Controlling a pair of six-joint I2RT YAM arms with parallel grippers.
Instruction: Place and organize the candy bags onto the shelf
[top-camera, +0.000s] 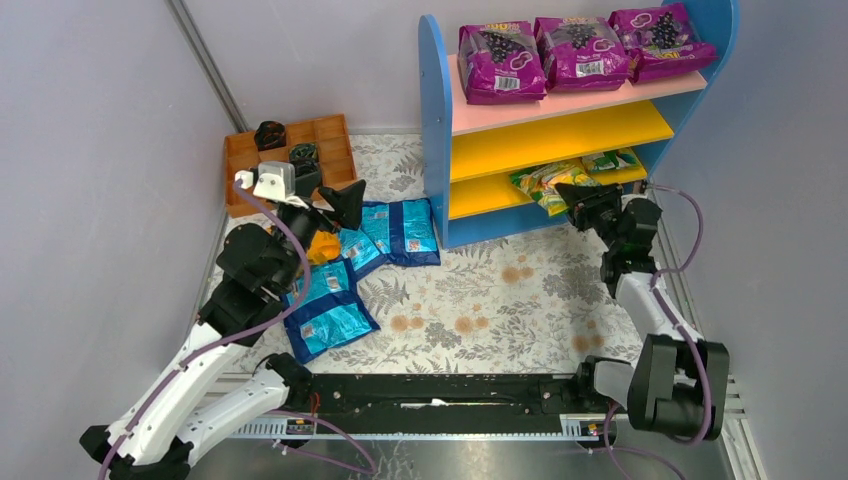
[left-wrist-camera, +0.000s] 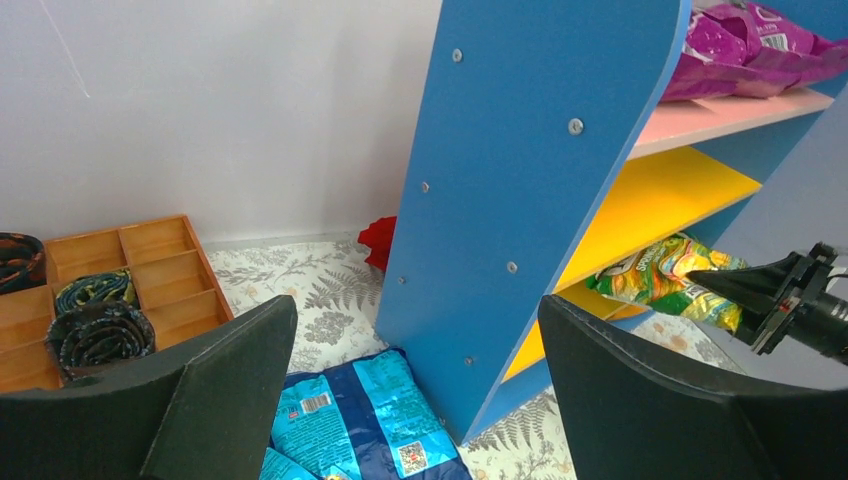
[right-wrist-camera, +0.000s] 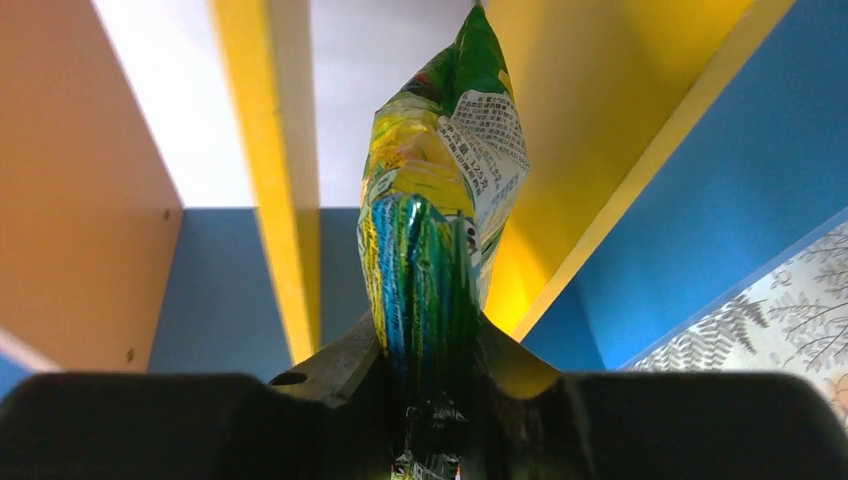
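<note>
Here the right gripper (right-wrist-camera: 432, 400) clamps the green-yellow candy bag (right-wrist-camera: 440, 190) at its near end (the rest juts ahead into the shelf (right-wrist-camera: 720, 160)); the left gripper (left-wrist-camera: 417, 330) gapes, empty.

The green-yellow bag (right-wrist-camera: 440, 200), pinched in the right gripper (right-wrist-camera: 430, 365), is thin plastic film, very glossy, with creases that catch the light. The blue bags (top-camera: 330, 315) at 9 o'clock on the table are shiny, foil-like plastic, a little wrinkled. The purple bags (top-camera: 500, 60) at 1 o'clock are glossy as well. The shelf (left-wrist-camera: 520, 180) has smooth matt boards with small metal screw heads (left-wrist-camera: 575, 126). The tray (left-wrist-camera: 165, 270) at 10 o'clock looks like plain matt wood. The table cover (top-camera: 480, 300) appears matt, like cloth. The left gripper (left-wrist-camera: 415, 320) and the right one are matt black plastic
</note>
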